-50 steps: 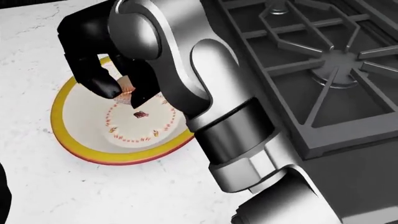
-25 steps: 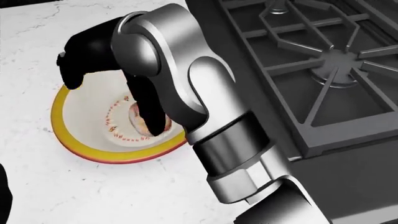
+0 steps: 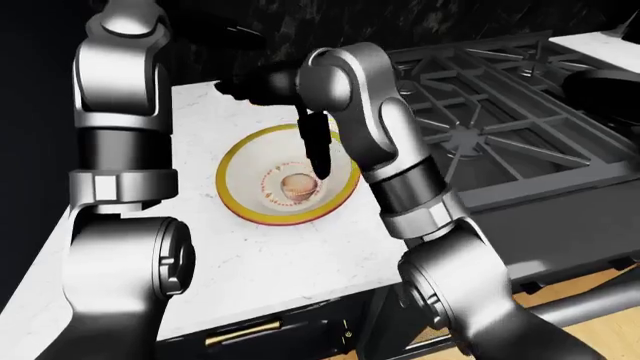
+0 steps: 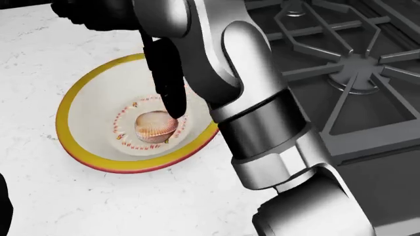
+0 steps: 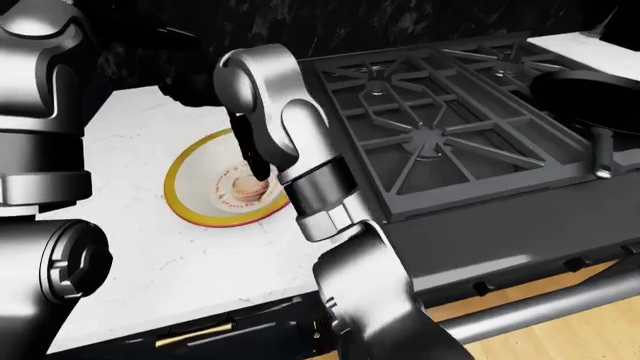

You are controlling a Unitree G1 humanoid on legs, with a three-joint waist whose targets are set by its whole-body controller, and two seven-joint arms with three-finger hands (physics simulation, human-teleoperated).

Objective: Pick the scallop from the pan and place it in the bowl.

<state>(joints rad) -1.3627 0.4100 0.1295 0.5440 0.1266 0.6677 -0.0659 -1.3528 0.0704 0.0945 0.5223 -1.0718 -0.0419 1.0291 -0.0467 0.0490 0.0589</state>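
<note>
Head view looks steeply down, close on the bowl (image 4: 98, 147) and stove grate (image 4: 348, 64). Eye views sit further out, angled down across the counter (image 3: 270, 262), both arms in frame. All three share bowl, counter and stove; both eye views add the pan (image 5: 590, 90).

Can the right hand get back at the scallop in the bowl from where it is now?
Probably yes. The scallop lies uncovered in the middle of the bowl, and the right hand hangs just above it with one of its fingers pointing down beside the shell. Nothing stands between them.
</note>
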